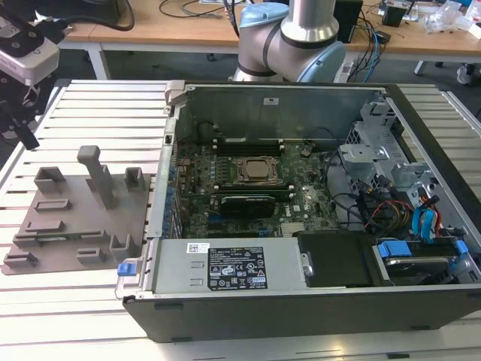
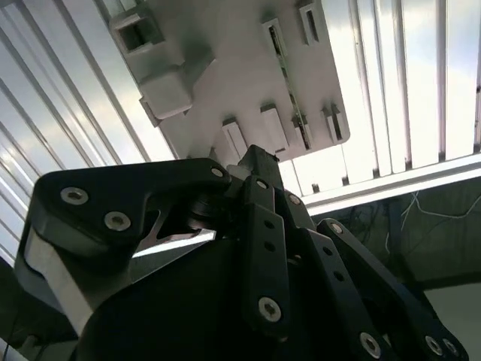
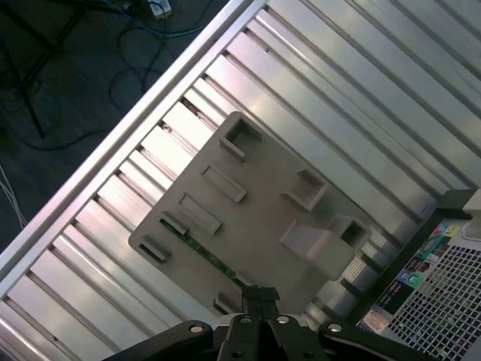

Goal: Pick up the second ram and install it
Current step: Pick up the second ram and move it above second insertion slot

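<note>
Pinched narrow at gripper [image 3: 259,292], tips together, nothing held. Hanging above grey fixture plate [image 3: 259,169], apart from it, no contact. In exterior view, up at that view's left edge over slotted table [image 1: 98,113], well apart from open computer case [image 1: 301,316]. Probably lined up over the plate for a straight drop onto the part.

Near the tips in first wrist view: second ram [image 3: 197,247], thin green strip stood on its long edge in 1 slot of the plate, untouched. Likely set edge-up for pinching the 2 flat faces from above and carrying in seating orientation. Not yet picked, install not begun.

Plate flat on table, just beside case on exterior view's left. Judged placed close for a short carry.

Case on its side, lid off, motherboard [image 1: 308,199] facing up, probably for reaching memory slots [image 1: 248,141] from straight above. CPU socket [image 1: 255,169] between 2 slot banks. Cannot tell which slot free.
</note>
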Controlling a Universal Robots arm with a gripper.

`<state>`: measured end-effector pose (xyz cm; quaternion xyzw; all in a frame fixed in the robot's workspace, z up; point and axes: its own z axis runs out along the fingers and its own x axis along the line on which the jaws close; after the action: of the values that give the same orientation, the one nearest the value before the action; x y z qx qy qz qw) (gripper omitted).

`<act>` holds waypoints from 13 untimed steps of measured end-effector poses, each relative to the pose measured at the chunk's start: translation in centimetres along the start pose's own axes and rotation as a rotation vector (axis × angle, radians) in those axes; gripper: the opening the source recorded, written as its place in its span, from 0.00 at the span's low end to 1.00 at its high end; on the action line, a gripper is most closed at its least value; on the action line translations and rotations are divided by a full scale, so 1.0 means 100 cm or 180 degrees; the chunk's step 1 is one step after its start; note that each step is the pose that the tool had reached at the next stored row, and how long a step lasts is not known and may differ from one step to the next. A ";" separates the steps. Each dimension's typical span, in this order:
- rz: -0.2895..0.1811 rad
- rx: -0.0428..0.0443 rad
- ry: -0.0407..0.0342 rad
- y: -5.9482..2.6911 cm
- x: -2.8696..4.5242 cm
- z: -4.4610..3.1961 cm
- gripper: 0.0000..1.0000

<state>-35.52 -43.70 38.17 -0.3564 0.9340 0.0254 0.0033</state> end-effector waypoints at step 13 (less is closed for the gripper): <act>-0.0554 -0.0014 0.0025 0.0000 0.0000 0.0000 0.11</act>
<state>-35.52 -43.70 38.17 -0.4363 0.8994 0.0256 0.0010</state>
